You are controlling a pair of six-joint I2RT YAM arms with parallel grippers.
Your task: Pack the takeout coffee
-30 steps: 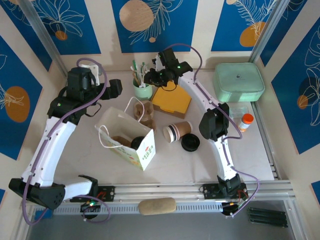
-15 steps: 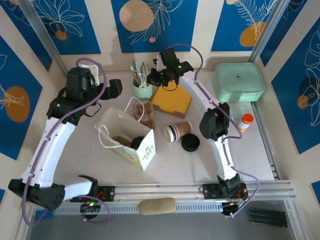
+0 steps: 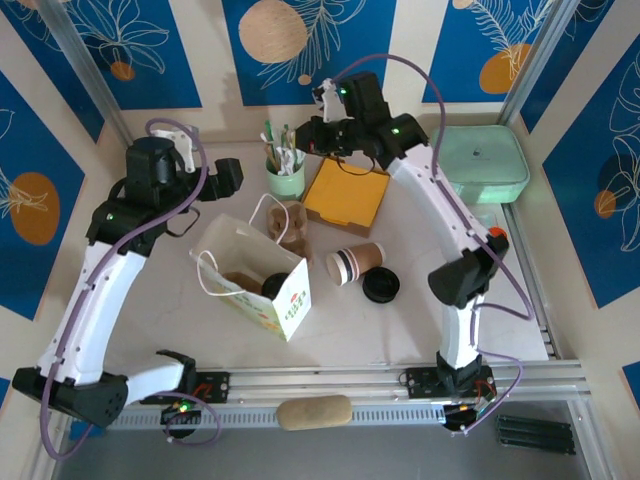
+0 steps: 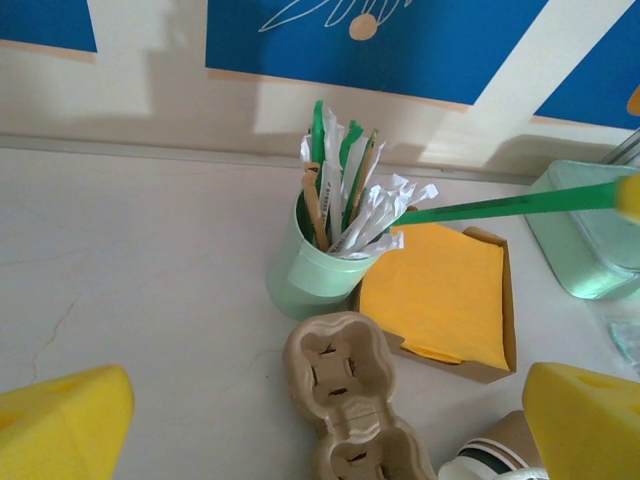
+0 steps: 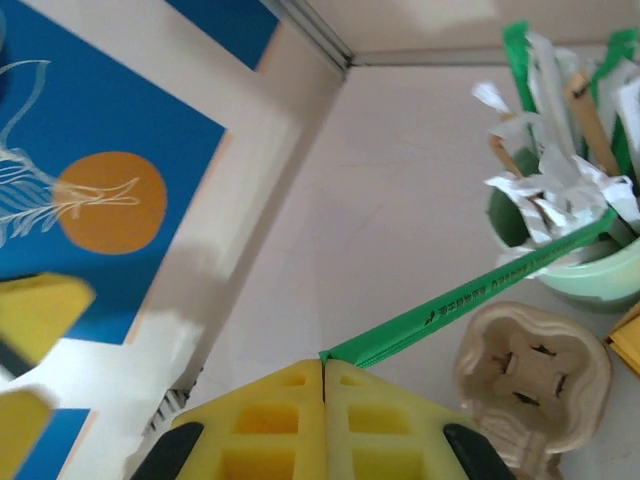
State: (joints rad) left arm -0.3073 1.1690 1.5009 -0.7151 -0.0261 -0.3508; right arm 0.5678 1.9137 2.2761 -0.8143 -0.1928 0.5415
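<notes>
– right gripper (image 5: pixel 323 372), entry one: state?
– pads together, clamped on one end of a thin green wrapped stick (image 5: pixel 470 297). it hangs over the far side of the table (image 3: pixel 480 320), just right of the cup of utensils.
– left gripper (image 3: pixel 229 175)?
– pads (image 4: pixel 62 425) wide apart, nothing between them, raised off the table to the left of that same cup.
– stock, biggest first.
– white paper bag (image 3: pixel 255 280): standing open, left of centre. brown and dark shapes inside, cannot tell what.
– mint-green lidded box (image 3: pixel 480 163): far right corner.
– yellow napkins (image 3: pixel 346 195): stacked in a cardboard tray, far centre.
– moulded-pulp cup carrier (image 3: pixel 290 228): just beyond the bag, both wells empty.
– and the task item?
– takeout coffee cup (image 3: pixel 357 262): kraft brown, lying on its side on the table just right of the bag, banded rim toward the bag, not in it.
– black lid (image 3: pixel 381 286): flat on the table by the cup's near-right side, touching or just beside, cannot tell.
– smaller lots?
– mint-green cup (image 4: pixel 315 270): upright, stuffed with wrapped utensils, beside the napkin tray. the green stick's free end reaches in among the wrappers at its rim.
– orange-capped bottle (image 3: pixel 496 240): right edge, partly behind the right arm.
</notes>
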